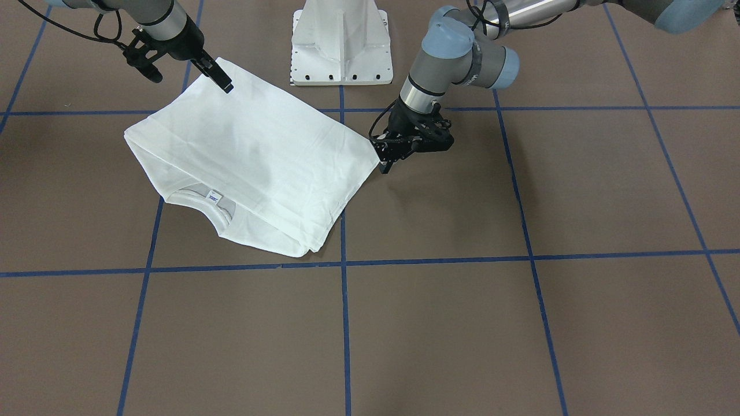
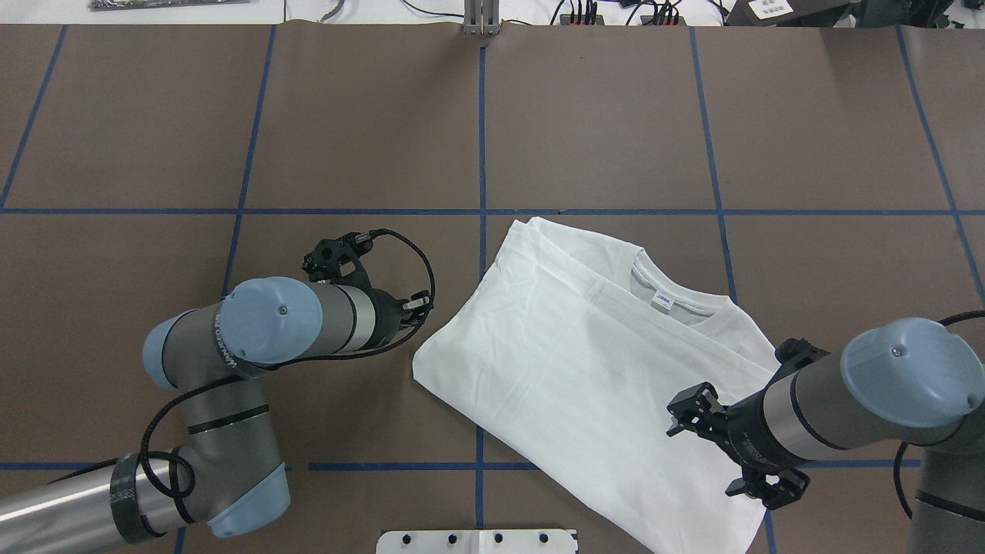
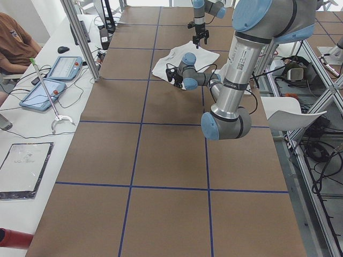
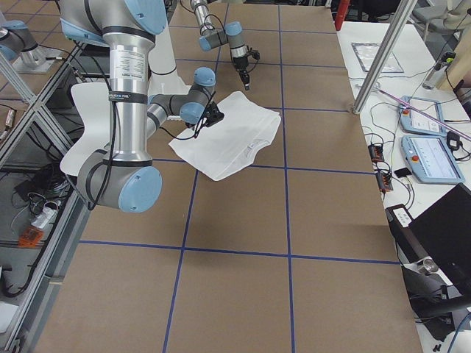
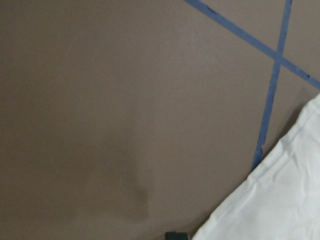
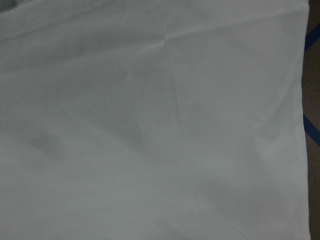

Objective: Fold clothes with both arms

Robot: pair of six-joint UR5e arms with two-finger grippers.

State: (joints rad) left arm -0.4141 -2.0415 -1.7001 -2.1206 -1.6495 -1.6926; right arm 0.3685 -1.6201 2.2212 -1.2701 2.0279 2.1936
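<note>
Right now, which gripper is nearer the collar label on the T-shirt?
Right. The right gripper hovers over the T-shirt's edge nearest the robot, behind the collar label; the left gripper sits off its side corner.

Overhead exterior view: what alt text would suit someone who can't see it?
A folded white T-shirt, collar label showing, lies on a brown table with blue lines. The left tool is beside its left corner; the right tool is over its near right part.

Blue tape lines (image 2: 482, 138) are crossing the brown table (image 2: 600, 115) in a grid. Alongside, a white desk (image 3: 27, 123) is carrying tablets (image 3: 43, 93), and aluminium posts (image 3: 80, 40) are standing at its edge.
</note>
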